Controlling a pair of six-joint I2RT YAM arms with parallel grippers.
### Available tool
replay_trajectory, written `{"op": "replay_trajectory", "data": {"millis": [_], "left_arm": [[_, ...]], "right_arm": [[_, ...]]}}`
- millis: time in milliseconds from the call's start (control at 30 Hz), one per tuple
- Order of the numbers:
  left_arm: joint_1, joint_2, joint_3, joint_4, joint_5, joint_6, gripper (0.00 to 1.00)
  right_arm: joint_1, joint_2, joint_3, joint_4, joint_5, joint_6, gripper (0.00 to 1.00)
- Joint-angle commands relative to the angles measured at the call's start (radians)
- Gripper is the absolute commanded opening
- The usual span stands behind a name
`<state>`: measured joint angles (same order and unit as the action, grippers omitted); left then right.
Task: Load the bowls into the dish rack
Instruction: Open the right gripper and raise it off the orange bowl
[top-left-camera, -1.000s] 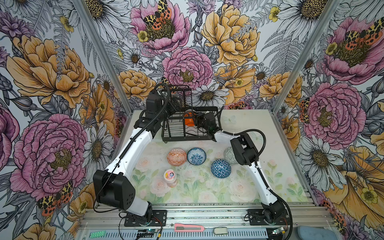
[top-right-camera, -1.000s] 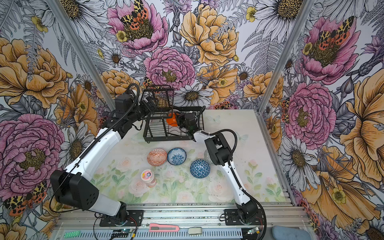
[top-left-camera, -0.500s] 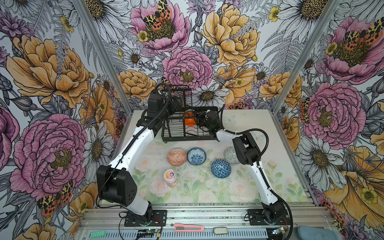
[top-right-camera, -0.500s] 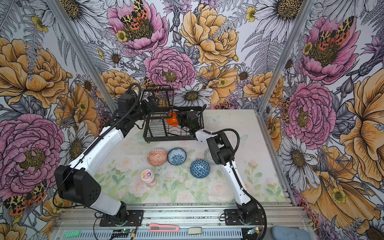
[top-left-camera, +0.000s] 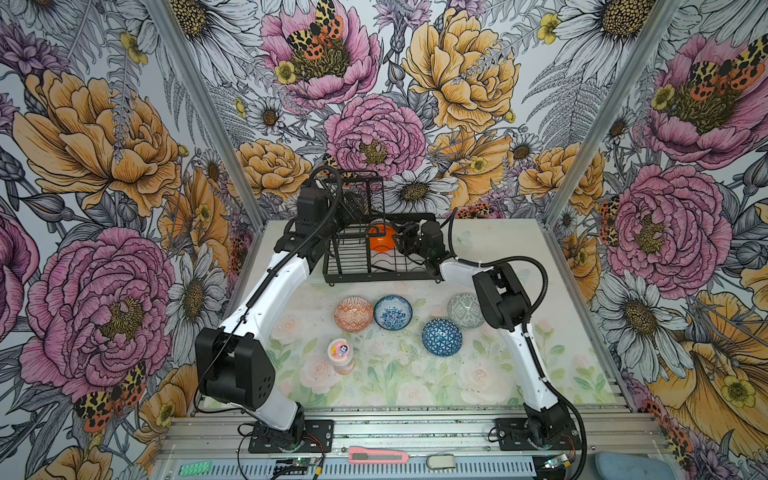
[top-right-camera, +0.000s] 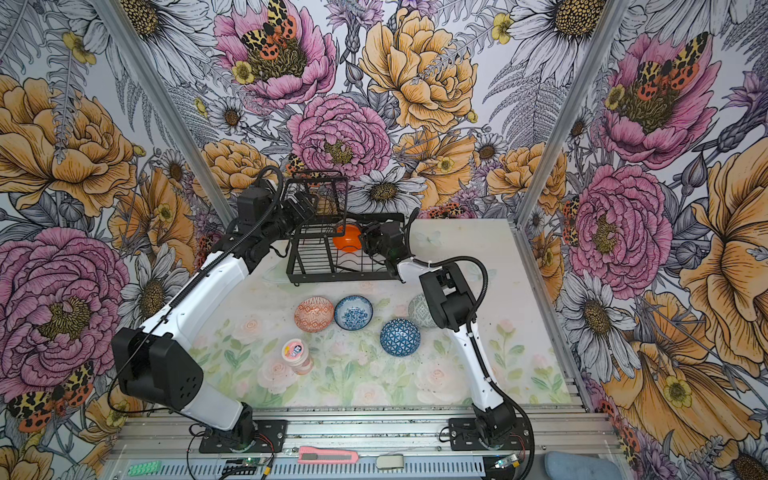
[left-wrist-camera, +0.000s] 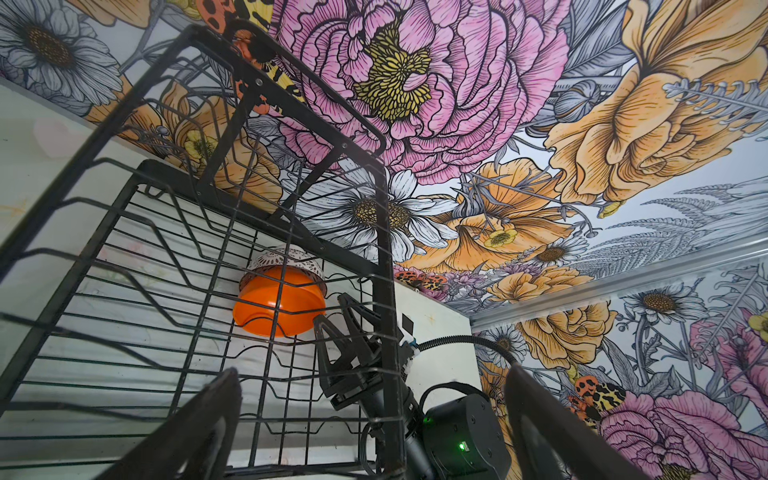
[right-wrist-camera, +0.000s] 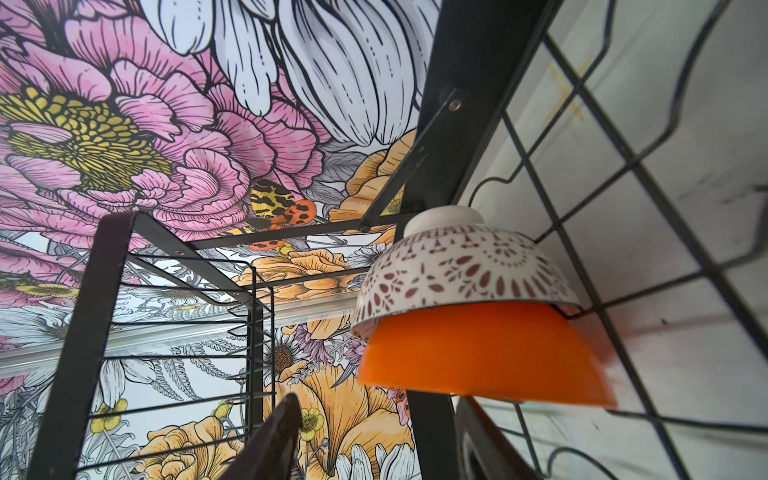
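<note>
Table with a black wire dish rack (top-left-camera: 374, 276) along the middle of its far edge, the tall basket section at the rack's left end. Two bowls stand on edge in the left part of the low section. A plain orange bowl (top-left-camera: 381, 239) is nested with a white bowl with a red-brown pattern (right-wrist-camera: 461, 266), and the orange rim stands out past the patterned one. The right gripper (left-wrist-camera: 332, 309) reaches in over the rack's right end. Its jaws are spread in a V and hold nothing, with the tips just beside the orange bowl's rim. Whether a tip touches the bowl cannot be told. The left gripper (top-left-camera: 353, 204) hangs at the basket section with its jaws spread wide and nothing between them. Four more bowls lie on the bare middle of the table, in front of the rack and apart from it. An orange patterned bowl (top-left-camera: 354, 314) and a blue floral bowl (top-left-camera: 392, 312) sit just beside each other, both mouth up. A grey-green bowl (top-left-camera: 464, 311) further right is partly hidden by the right arm. A dark blue bowl with triangles (top-left-camera: 441, 337), mouth down, lies nearer the front edge. A pink-lidded jar (top-left-camera: 341, 353) stands left of centre, between the orange patterned bowl and the front edge.
</note>
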<state>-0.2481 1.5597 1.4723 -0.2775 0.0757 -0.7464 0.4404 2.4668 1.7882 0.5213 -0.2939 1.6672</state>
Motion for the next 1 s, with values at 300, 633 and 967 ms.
{"op": "replay_trajectory", "data": {"millis": [300,633,967], "left_arm": [[0.013,-0.032,-0.003,0.001,-0.112,-0.066,0.99],[0.039,-0.104,0.0,-0.101,-0.123,0.016,0.99],[0.022,-0.244,-0.101,-0.184,-0.121,0.044,0.99]], "right_arm": [[-0.027,-0.165,-0.125,0.051,-0.042,-0.061,0.82],[-0.086,-0.323,-0.283,-0.013,-0.066,-0.185,0.99],[-0.112,-0.481,-0.26,-0.334,-0.172,-0.542,0.99]]}}
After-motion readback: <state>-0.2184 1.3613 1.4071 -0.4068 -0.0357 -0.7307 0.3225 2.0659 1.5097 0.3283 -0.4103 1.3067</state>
